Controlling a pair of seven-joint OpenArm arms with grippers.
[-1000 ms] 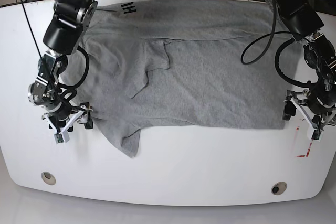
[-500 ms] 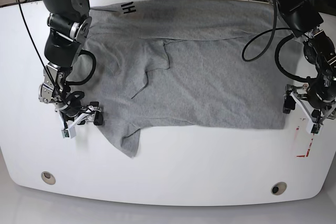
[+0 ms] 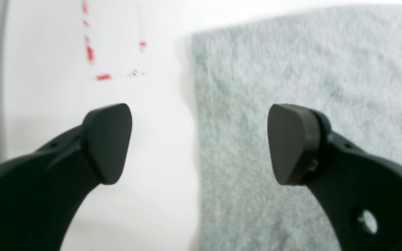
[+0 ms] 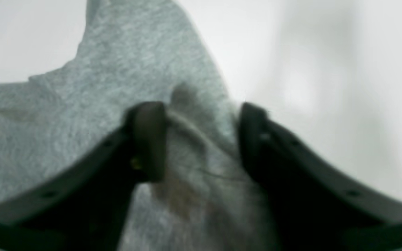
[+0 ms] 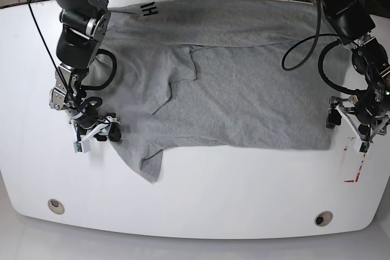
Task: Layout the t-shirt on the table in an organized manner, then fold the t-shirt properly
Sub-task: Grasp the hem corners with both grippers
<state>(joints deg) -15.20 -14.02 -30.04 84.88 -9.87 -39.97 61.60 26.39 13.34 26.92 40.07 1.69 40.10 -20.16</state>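
Note:
The heather-grey t-shirt point(image 5: 244, 89) lies spread across the white table point(image 5: 213, 199), with one sleeve folded over the body and black lettering point(image 5: 148, 10) at the far left edge. My right gripper point(image 5: 97, 138) is at the shirt's left edge. In the right wrist view its jaws point(image 4: 201, 139) are partly closed around a raised fold of the t-shirt point(image 4: 134, 52), with a gap still between the pads. My left gripper point(image 5: 345, 127) is open and empty. In the left wrist view it point(image 3: 201, 143) straddles the straight edge of the t-shirt point(image 3: 291, 52), with one fingertip point(image 3: 108, 139) over bare table.
A red-and-white mark point(image 5: 353, 168) lies on the table by the left gripper and also shows in the left wrist view point(image 3: 96, 62). Two metal grommets point(image 5: 56, 206) point(image 5: 323, 218) sit near the front edge. Black cables point(image 5: 304, 53) hang over the shirt's right part.
My right gripper has moved right and down onto the shirt's left edge and narrowed around a fold. My left gripper has shifted slightly up along the shirt's right edge.

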